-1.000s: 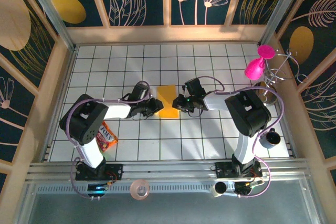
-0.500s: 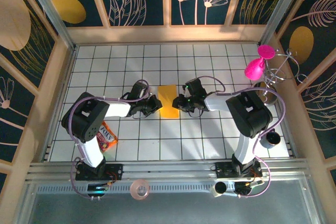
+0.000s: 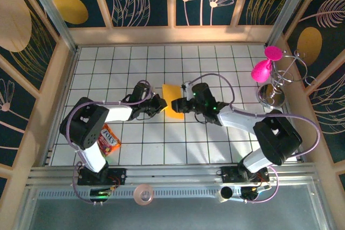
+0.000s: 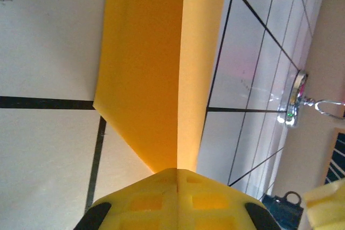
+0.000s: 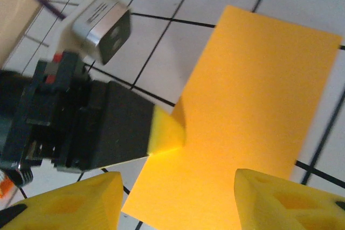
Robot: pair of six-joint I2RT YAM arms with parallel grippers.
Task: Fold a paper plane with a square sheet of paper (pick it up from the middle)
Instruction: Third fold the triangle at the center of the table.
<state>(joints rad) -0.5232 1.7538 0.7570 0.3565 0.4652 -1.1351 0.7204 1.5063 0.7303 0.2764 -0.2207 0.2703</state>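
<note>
The square sheet of paper [image 3: 171, 99] is orange-yellow and folded into a narrow rectangle, lying mid-table. My left gripper [image 3: 161, 104] is shut on the paper's left edge. In the left wrist view its yellow fingertips [image 4: 161, 184] meet on the fold and the paper [image 4: 153, 63] runs away from them. My right gripper [image 3: 178, 105] hovers at the paper's right side, open. In the right wrist view its two yellow fingers [image 5: 70, 203] stand wide apart over the paper [image 5: 253, 106] without touching it, and the left gripper's tip [image 5: 165, 132] pinches the far edge.
A crinkly snack packet [image 3: 109, 139] lies by the left arm's base. A pink balloon-like figure [image 3: 264, 68] and a metal stand [image 3: 275, 94] sit at the right wall. A tape roll [image 3: 144, 193] rests on the front rail. White tiles lie open behind the paper.
My right gripper opened and let go of the paper, and its arm swung its elbow out toward the front right. The left gripper closed on the paper, which shifted slightly away.
</note>
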